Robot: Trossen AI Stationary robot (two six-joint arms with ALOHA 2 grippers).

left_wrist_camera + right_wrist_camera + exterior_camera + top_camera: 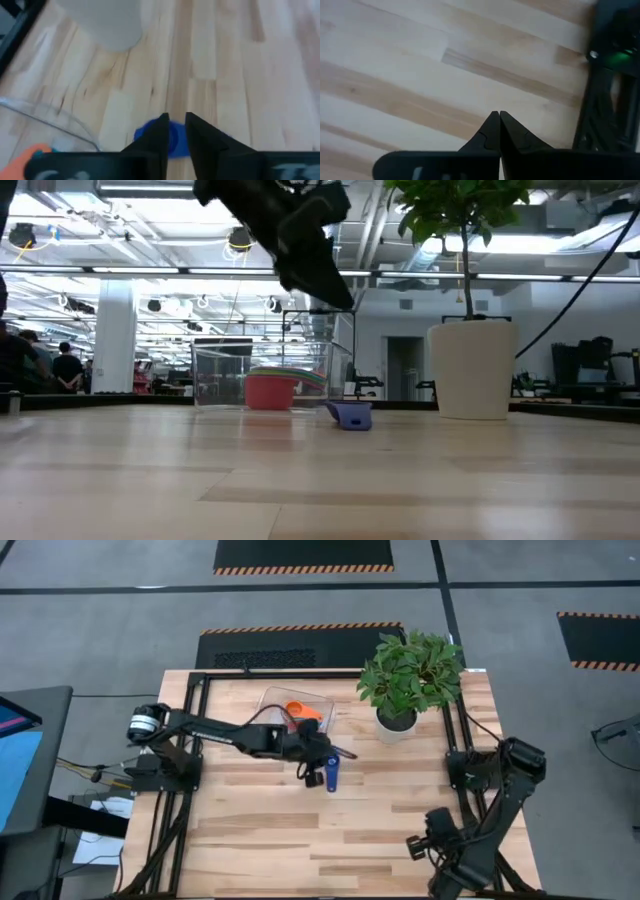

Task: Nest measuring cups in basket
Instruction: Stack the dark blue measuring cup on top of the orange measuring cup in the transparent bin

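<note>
Jaws of the left gripper point(322, 766) stand slightly apart, empty, above the blue cup point(331, 774); the right gripper's point(496, 125) are together. At centre frame the basket point(272, 700) holds stacked cups, orange point(303, 711) on top. Blue cup's long axis runs top-to-bottom in the high view.

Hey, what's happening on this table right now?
The robot is nesting measuring cups in a clear basket. Several cups, red and orange among them, already sit in it. One blue cup lies on the table just outside, in front of the basket. The left gripper is above that cup, jaws slightly apart and holding nothing. The right gripper waits at the table's right front corner, jaws closed. A potted plant stands beside the basket.
</note>
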